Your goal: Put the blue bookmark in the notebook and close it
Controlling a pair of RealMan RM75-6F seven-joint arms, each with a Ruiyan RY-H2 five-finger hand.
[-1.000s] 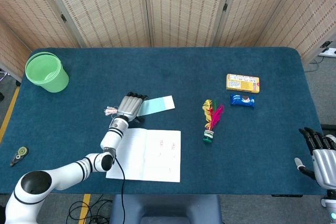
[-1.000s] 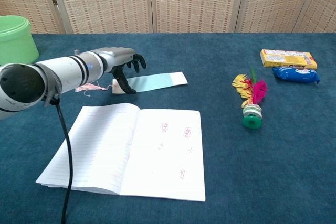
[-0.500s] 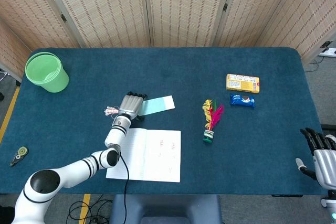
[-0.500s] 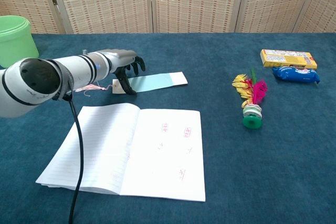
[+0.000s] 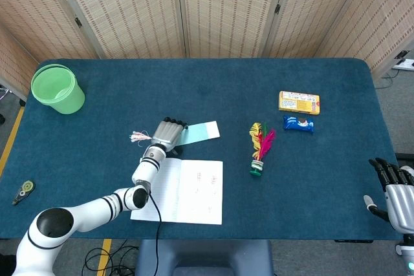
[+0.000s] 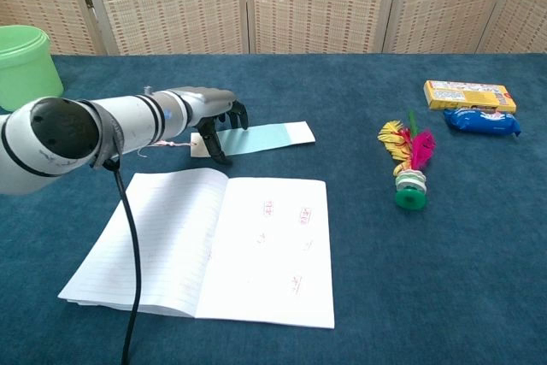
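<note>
Bookmark [image 6: 265,137] touched at its tasselled end by the left hand [image 6: 214,117].
It lies flat on the counter [image 5: 213,88] just beyond the open notebook [image 6: 218,245]. Right hand [image 5: 396,189] sits at the counter's near right corner, fingers spread, holding nothing.

Green bucket [image 5: 57,88], feathered shuttlecock [image 5: 260,148], yellow box [image 5: 299,102] beside blue snack packet [image 5: 298,123]

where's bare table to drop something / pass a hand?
Bare cloth: between the green bucket and yellow box along the back; between the shuttlecock and right hand. Crowded: left hand on the blue bookmark, just behind the open notebook.
</note>
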